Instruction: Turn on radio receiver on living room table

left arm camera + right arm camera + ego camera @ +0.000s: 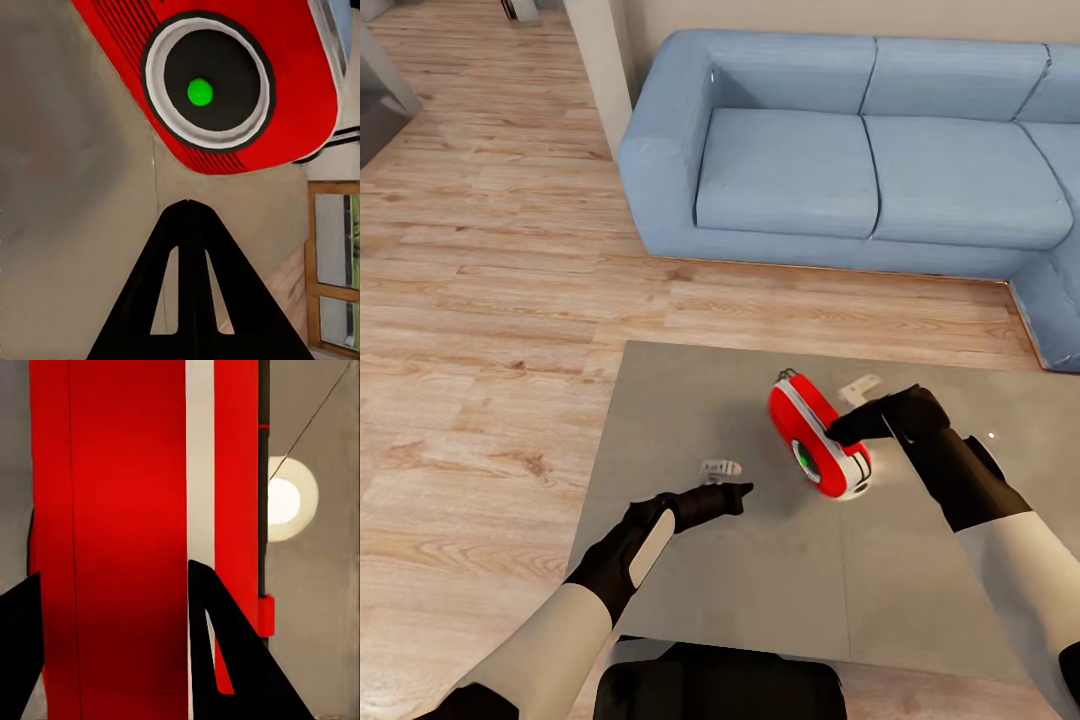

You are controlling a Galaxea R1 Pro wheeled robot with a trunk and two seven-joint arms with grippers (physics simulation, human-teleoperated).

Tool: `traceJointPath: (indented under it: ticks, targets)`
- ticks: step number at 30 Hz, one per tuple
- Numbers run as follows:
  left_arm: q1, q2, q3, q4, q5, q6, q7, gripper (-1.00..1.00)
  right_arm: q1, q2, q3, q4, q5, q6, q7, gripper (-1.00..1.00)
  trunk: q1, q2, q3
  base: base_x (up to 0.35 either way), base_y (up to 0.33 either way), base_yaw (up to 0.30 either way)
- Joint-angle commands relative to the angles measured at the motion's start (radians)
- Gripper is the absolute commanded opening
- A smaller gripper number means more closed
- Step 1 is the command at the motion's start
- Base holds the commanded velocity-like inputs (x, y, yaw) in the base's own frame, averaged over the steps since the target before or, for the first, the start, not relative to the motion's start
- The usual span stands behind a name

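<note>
Light wood planks run across the living room [490, 260], and a blue sofa [860, 160] sits beyond the far edge of the grey table [690, 590] under my arms. Above the tabletop, near its middle and a little toward the far edge, the red radio receiver [815, 438] is held up in the air by my right claw, wire handle pointing at the sofa, dial facing my left side. My right claw [847, 430] is on it: the right wrist view shows one black finger [225, 660] against the red body with its white stripe [199, 457], the other finger off to the side, so the jaws are spread around the radio's width, holding it. My left claw [738, 492] hangs just above the tabletop, near the radio's face, its fingers [187, 285] clenched together into a point. Straight ahead of it, the dark dial [208, 81] shows a bright green dot at its centre, ringed in white.
</note>
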Motion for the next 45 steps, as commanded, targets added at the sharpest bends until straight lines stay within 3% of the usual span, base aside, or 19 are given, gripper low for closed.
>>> traceJointPath:
  ticks: [1, 5, 12, 19, 45]
  targets:
    - [0.0, 0.0, 0.0, 0.002, 0.0, 0.0, 0.001, -1.0, 0.0, 0.0, -0.002, -0.001, 0.015, 0.001, -0.002, -1.0, 0.0, 0.0, 0.0, 0.0, 0.0, 0.0]
    - [0.0, 0.0, -0.001, 0.004, -0.001, 0.0, 0.001, -1.0, 0.0, 0.0, -0.037, -0.006, 0.042, 0.001, -0.005, -1.0, 0.0, 0.0, 0.0, 0.0, 0.0, 0.0]
    - [0.0, 0.0, -0.002, 0.005, -0.001, 0.0, 0.002, -1.0, 0.0, 0.0, -0.053, -0.015, 0.107, 0.001, -0.006, -1.0, 0.0, 0.0, 0.0, 0.0, 0.0, 0.0]
    - [0.0, 0.0, -0.002, 0.005, -0.001, 0.0, 0.002, -1.0, 0.0, 0.001, -0.107, -0.014, 0.112, 0.001, -0.029, -1.0, 0.0, 0.0, 0.0, 0.0, 0.0, 0.0]
    - [0.0, 0.0, -0.002, 0.008, -0.001, 0.0, 0.003, -1.0, 0.0, 0.001, -0.11, -0.014, 0.112, 0.001, -0.037, -1.0, 0.0, 0.0, 0.0, 0.0, 0.0, 0.0]
